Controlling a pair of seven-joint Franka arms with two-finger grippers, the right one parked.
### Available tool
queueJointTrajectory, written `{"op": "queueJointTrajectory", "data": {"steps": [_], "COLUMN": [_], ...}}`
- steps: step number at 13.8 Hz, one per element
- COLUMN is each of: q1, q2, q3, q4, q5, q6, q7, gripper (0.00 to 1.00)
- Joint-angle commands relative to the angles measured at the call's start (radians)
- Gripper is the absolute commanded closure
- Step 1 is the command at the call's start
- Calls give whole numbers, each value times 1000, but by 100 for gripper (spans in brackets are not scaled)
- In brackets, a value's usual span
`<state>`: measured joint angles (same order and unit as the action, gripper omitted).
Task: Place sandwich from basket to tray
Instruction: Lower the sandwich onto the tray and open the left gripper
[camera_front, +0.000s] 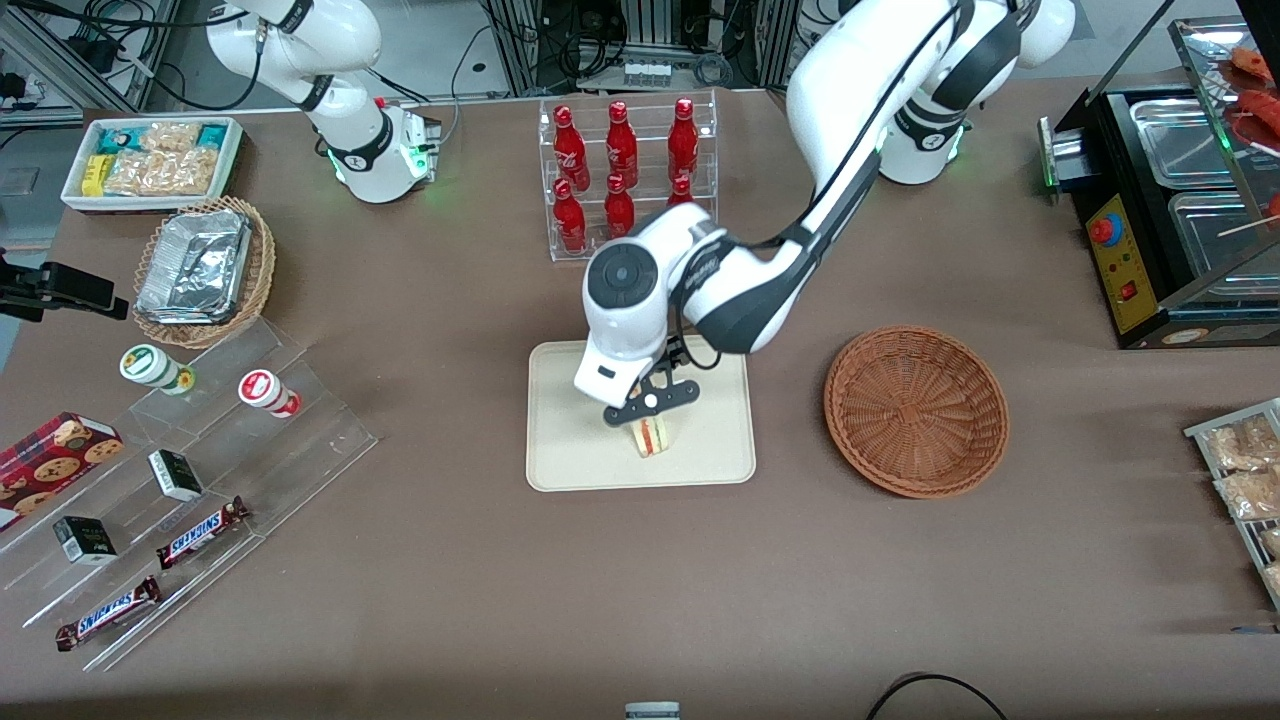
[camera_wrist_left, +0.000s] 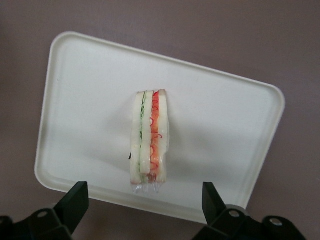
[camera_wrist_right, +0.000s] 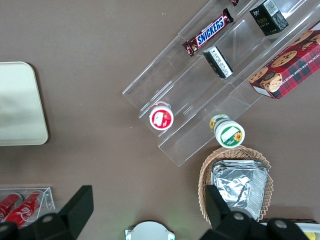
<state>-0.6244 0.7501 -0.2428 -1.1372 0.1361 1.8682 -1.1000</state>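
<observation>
The sandwich (camera_front: 652, 437) stands on its edge on the cream tray (camera_front: 570, 420), near the middle of the tray. In the left wrist view the sandwich (camera_wrist_left: 150, 137) shows white bread with green and red layers, with the tray (camera_wrist_left: 90, 100) under it. My left gripper (camera_front: 650, 418) hangs well above the sandwich and is open. Its black fingers (camera_wrist_left: 79, 197) stand wide apart, clear of the bread, and nothing is between them (camera_wrist_left: 144, 190). The round reddish-brown basket (camera_front: 915, 410) sits beside the tray toward the working arm's end and holds nothing.
A clear rack of red bottles (camera_front: 625, 175) stands farther from the front camera than the tray. Toward the parked arm's end are a stepped acrylic display with snacks (camera_front: 180, 480), a foil-lined wicker basket (camera_front: 200, 270) and a white snack bin (camera_front: 150, 160). A black food warmer (camera_front: 1170, 200) stands at the working arm's end.
</observation>
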Motion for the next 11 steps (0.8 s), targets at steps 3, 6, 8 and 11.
{"op": "queueJointTrajectory", "data": {"steps": [3,6,8,11], "q1": [50,155,230,327], "q2": [-116,-234,-297,-394], "q3": [13,11,3,5], "q4": [-30,-194,-260,-375], "q5": [16,7,5,-19], "q6": [-127,-129,-133,-126], "q7": [172,323,434,584], "gripper": [0,0,0,0]}}
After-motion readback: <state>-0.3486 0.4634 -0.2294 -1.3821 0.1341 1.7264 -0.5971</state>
